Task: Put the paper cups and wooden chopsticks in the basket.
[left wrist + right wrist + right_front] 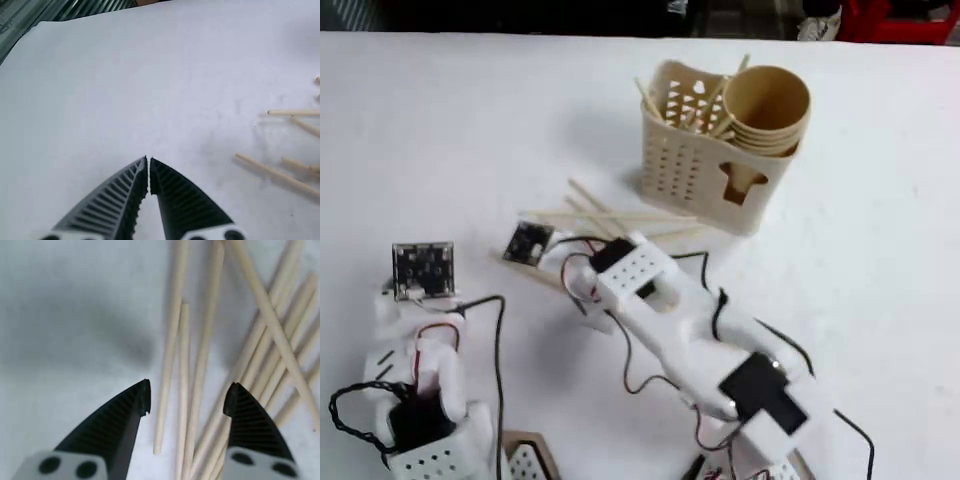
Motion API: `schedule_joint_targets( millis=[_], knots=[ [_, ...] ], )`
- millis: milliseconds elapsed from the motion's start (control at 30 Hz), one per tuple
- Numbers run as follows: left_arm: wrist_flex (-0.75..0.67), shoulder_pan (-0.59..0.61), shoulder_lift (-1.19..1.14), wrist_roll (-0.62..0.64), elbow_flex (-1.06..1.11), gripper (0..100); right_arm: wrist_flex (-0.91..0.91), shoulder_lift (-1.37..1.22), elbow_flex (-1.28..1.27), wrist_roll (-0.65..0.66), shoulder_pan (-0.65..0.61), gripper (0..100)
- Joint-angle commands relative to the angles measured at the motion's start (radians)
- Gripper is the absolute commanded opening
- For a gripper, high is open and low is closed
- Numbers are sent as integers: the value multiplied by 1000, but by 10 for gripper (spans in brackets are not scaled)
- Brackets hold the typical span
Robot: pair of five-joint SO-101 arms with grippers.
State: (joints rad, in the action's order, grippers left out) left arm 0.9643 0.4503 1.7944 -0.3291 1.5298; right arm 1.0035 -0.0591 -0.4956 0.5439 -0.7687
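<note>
Wooden chopsticks (pixel 620 216) lie scattered mid-frame below the basket (pixel 685 165), which holds the paper cups (pixel 766 103), so the right gripper (pixel 186 396) straddles them spread wide, seemingly to pinch some, while the left gripper (pixel 148 167) rests closed at lower left.

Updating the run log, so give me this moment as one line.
right claw open over chopsticks | left claw shut over table | cups in basket
</note>
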Motion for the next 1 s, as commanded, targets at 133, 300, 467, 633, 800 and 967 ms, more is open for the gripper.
schedule_joint_targets(
  millis=[133, 300, 467, 633, 800, 967],
  knots=[
    [-21, 5, 12, 11, -8, 30, -22, -110, 101, 5, 1, 243],
    [-21, 5, 12, 11, -8, 30, -18, -168, 115, 9, 1, 162],
    [-21, 5, 12, 11, -6, 30, -1, -173, 123, 9, 1, 20],
    [-21, 7, 12, 11, -6, 30, 47, -173, 123, 9, 1, 19],
    [-21, 7, 12, 11, -6, 30, 94, -157, 133, 9, 1, 19],
    [-23, 7, 12, 9, 5, 30, 208, -48, 195, 2, 16, 19]
  ],
)
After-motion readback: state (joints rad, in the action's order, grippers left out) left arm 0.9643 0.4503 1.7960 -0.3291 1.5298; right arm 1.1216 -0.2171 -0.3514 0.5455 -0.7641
